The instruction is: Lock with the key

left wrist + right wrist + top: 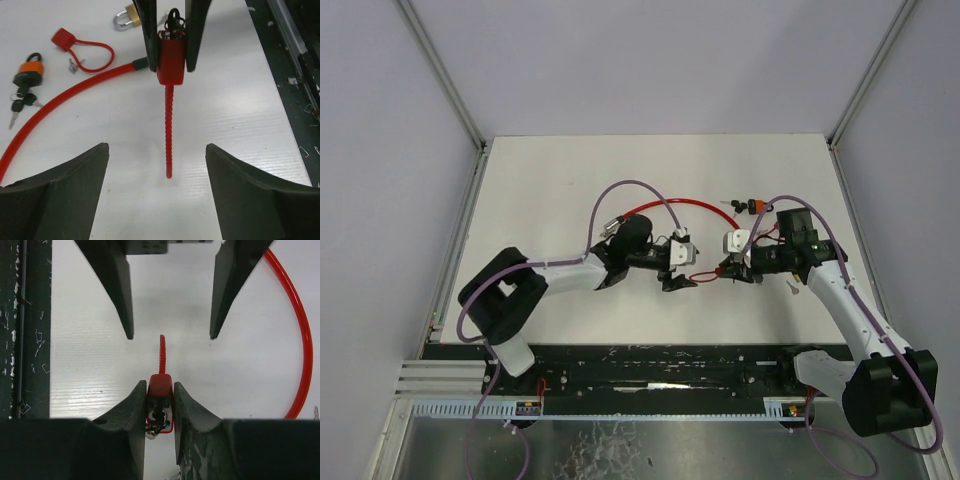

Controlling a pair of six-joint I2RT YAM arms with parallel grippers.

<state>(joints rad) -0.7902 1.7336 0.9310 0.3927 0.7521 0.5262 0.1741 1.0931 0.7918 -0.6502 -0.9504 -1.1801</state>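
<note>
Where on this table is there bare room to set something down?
Free: the far-left quarter of the table, and the far strip behind the red cable. Crowded: the middle around the red lock body, and the far right by the padlocks.

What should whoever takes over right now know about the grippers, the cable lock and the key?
The left gripper is open and empty, facing the lock.
The right gripper is shut on the red lock body.
The thin ribbed cable loops out of the body toward the left gripper; the thick red cable on the table is separate.
The key sits at the body's other end, between the right fingers.
Done: lock body gripped.
Left: probably turning the key; whether it is already turned cannot be told.
The orange padlock and brass padlock lie aside.
</note>
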